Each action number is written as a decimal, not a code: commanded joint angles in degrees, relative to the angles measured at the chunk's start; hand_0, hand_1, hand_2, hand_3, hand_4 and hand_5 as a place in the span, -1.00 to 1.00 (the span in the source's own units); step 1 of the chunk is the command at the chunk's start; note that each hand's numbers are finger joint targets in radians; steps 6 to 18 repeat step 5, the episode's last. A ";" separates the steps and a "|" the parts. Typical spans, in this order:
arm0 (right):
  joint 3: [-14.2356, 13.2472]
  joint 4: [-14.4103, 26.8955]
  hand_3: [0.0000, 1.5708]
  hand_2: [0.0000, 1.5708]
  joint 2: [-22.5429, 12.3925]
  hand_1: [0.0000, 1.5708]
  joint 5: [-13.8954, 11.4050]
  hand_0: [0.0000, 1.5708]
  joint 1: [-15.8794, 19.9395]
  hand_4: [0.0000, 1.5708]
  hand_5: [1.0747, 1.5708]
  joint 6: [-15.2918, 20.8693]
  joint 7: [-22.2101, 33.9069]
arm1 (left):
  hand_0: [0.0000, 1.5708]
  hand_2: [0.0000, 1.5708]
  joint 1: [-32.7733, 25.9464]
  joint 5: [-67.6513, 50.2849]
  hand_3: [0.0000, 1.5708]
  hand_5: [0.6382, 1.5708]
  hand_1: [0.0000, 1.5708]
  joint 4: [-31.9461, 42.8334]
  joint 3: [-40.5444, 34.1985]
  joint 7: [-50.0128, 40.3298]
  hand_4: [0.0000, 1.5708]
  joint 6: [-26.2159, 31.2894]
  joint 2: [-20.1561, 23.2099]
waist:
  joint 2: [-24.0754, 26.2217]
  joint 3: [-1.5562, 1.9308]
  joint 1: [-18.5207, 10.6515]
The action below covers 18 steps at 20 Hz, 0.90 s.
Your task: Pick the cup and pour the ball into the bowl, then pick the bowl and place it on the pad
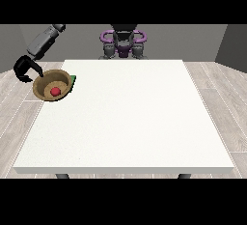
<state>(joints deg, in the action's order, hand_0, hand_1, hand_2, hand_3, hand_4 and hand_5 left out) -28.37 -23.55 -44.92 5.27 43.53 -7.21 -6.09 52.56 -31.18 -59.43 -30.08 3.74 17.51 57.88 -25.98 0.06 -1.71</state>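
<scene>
Front view here, so the bowl (52,85) is way over at the view's left, sitting right at the table's left edge near the far corner. It's a tan, wooden-looking bowl, tipped a bit so you can see straight into it, and the red ball (55,91) is lying inside on the bottom. Poking out from under the bowl's right side is a sliver of green, which is the pad (72,79), so the bowl looks to be at least partly over it. Can't tell if it's fully resting on it or held just above.

The hand at the view's left (25,69) is right at the bowl's left rim, hanging out past the table edge over the floor. Its black fingers are curled, and one of them reaches the rim, so it looks like it has the bowl pinched by the edge. The grey arm (44,39) runs up and back from there.

I don't see a cup anywhere in this shot, and the other hand doesn't show either.

The white table (130,122) stretches out wide open to the right and toward the camera. The robot's torso (123,43) sits behind the far edge, in the middle.
</scene>
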 commanded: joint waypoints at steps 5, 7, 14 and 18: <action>-0.29 -0.95 -0.52 -0.64 -3.65 -0.83 1.83 -0.83 3.45 -1.00 0.58 -4.90 5.00 | -1.00 -1.00 -2.25 0.54 -1.00 0.88 -1.00 2.72 0.57 0.96 -1.00 0.56 -0.55 | 3.85 -0.04 1.56; -0.29 -0.95 -0.52 -0.64 -3.65 -0.83 1.83 -0.83 3.45 -1.00 0.58 -4.90 5.00 | -1.00 -1.00 -2.25 0.54 -1.00 0.88 -1.00 2.72 0.57 0.96 -1.00 0.56 -0.55 | 3.85 -0.04 1.56; -0.29 -0.95 -0.52 -0.64 -3.65 -0.83 1.83 -0.83 3.45 -1.00 0.58 -4.90 5.00 | -1.00 -1.00 -2.25 0.54 -1.00 0.88 -1.00 2.72 0.57 0.96 -1.00 0.56 -0.55 | 3.85 -0.04 1.56; -0.29 -0.95 -0.52 -0.64 -3.65 -0.83 1.83 -0.83 3.45 -1.00 0.58 -4.90 5.00 | -1.00 -1.00 -2.25 0.54 -1.00 0.88 -1.00 2.72 0.57 0.96 -1.00 0.56 -0.55 | 3.85 -0.04 1.56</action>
